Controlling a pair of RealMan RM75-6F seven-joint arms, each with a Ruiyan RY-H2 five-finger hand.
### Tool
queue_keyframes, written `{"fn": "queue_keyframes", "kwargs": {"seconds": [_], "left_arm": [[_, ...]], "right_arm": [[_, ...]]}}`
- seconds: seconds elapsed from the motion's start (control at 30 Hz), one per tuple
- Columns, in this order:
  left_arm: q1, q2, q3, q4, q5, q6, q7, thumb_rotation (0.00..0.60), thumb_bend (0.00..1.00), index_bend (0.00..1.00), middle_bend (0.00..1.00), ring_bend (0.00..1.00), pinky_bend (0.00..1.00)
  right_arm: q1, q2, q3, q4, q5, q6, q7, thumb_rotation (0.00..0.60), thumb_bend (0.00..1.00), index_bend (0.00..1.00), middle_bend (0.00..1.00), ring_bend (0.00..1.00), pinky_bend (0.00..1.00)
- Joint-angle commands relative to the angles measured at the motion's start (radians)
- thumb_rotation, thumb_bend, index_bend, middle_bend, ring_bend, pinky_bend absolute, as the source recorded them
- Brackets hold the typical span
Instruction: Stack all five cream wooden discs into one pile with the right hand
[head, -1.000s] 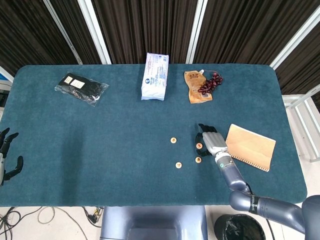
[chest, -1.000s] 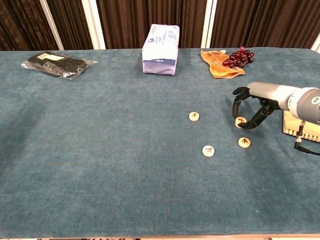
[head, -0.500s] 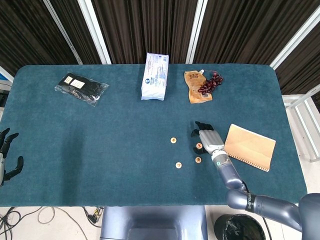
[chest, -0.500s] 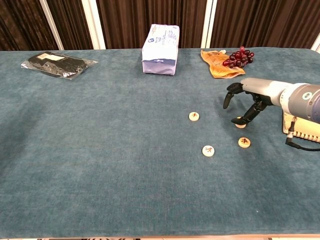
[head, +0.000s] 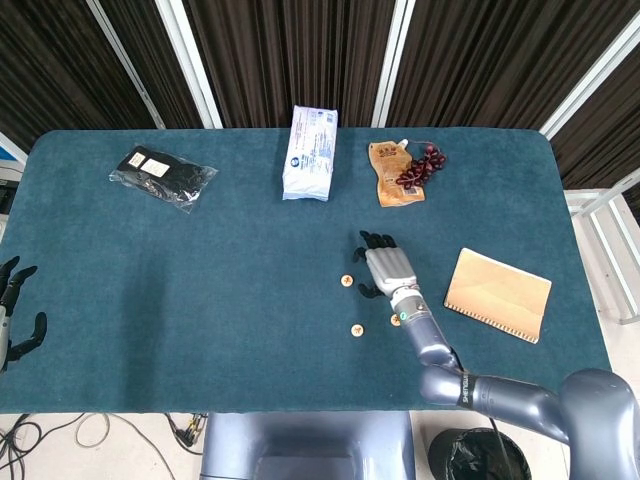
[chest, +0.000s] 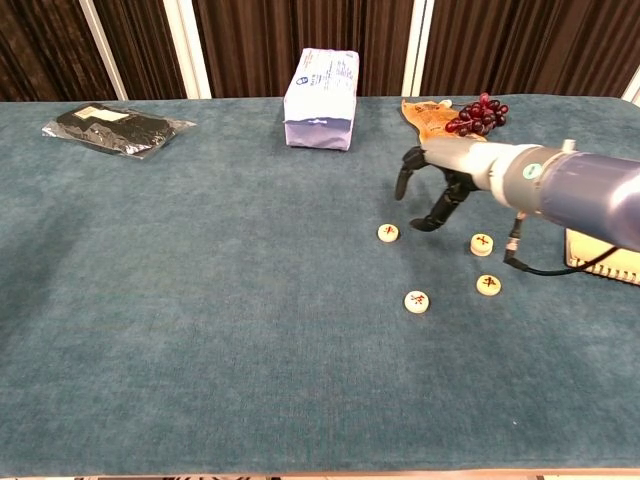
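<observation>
The right hand (chest: 432, 188) hung over the table (chest: 200, 300), its fingers spread and curved, holding nothing. One cream disc (chest: 389, 233) sat just below its fingertips. Three more discs (chest: 482, 244) lay close by, toward its arm. The left hand (head: 14, 305) stayed far off, fingers apart.

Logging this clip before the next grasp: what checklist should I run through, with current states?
1. Right hand empty, fingers apart: ok.
2. Nearest disc flat and uncovered, just beside its fingertips: ok.
3. All five discs accounted for: cannot tell; only four spots show, and the right disc may be a pile.
4. Left hand far from the discs, at the edge of the table: ok.
</observation>
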Motion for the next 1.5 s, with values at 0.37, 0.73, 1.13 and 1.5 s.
{"fn": "queue_keyframes", "kwargs": {"seconds": [0.37,0.73,1.13,1.5], "left_arm": [[0.000,0.004,0.000,-0.002,-0.002,-0.004,-0.008,0.600,0.47,0.15,0.00,0.00,0.00],[0.000,0.003,0.000,-0.003,-0.004,-0.005,-0.005,0.600,0.47,0.15,0.00,0.00,0.00],[-0.001,0.003,0.000,-0.001,-0.004,-0.006,-0.005,0.600,0.47,0.15,0.00,0.00,0.00],[-0.001,0.003,0.000,0.000,-0.002,-0.005,-0.007,0.600,0.47,0.15,0.00,0.00,0.00]], "right_arm": [[0.032,-0.069,-0.012,0.028,0.030,0.038,-0.056,0.600,0.41,0.40,0.00,0.00,0.00],[0.016,-0.101,-0.020,0.075,0.012,0.049,-0.041,0.600,0.41,0.44,0.00,0.00,0.00],[0.017,-0.128,-0.004,0.121,0.007,0.033,-0.034,0.600,0.41,0.44,0.00,0.00,0.00],[0.018,-0.139,0.005,0.137,0.011,0.023,-0.041,0.600,0.41,0.46,0.00,0.00,0.00]]}}
